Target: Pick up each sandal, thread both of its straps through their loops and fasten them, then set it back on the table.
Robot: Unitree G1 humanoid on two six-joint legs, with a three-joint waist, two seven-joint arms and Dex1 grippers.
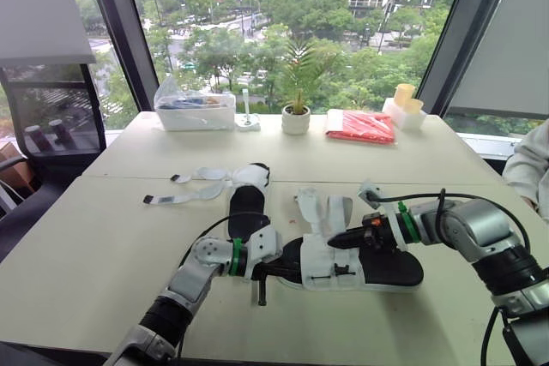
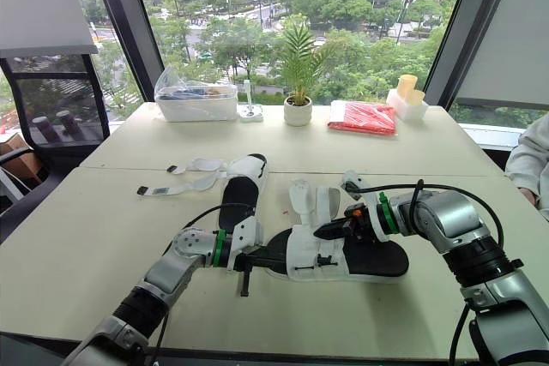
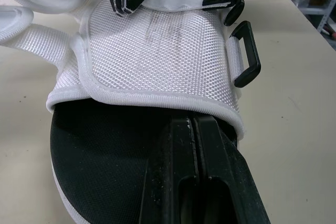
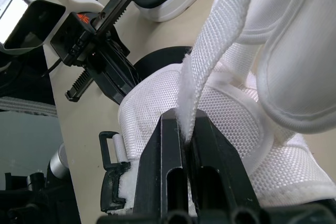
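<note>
The near sandal (image 1: 377,270), black sole with a white mesh upper, lies at the table's middle front. My left gripper (image 1: 279,271) is shut on the toe edge of its sole (image 3: 105,150). My right gripper (image 1: 336,240) is shut on one of its white straps (image 4: 210,51), just above the mesh upper (image 3: 157,45). Black plastic loops (image 3: 245,53) sit along the upper's side, with nothing threaded through the one I see best. The second sandal (image 1: 248,197) lies farther back, its two straps (image 1: 184,196) spread flat to the left.
Along the window edge stand a clear box of items (image 1: 196,111), a potted plant (image 1: 296,117), a red packet (image 1: 360,126) and a white holder with yellow cups (image 1: 404,107). A person's sleeve (image 1: 530,167) shows at the right edge.
</note>
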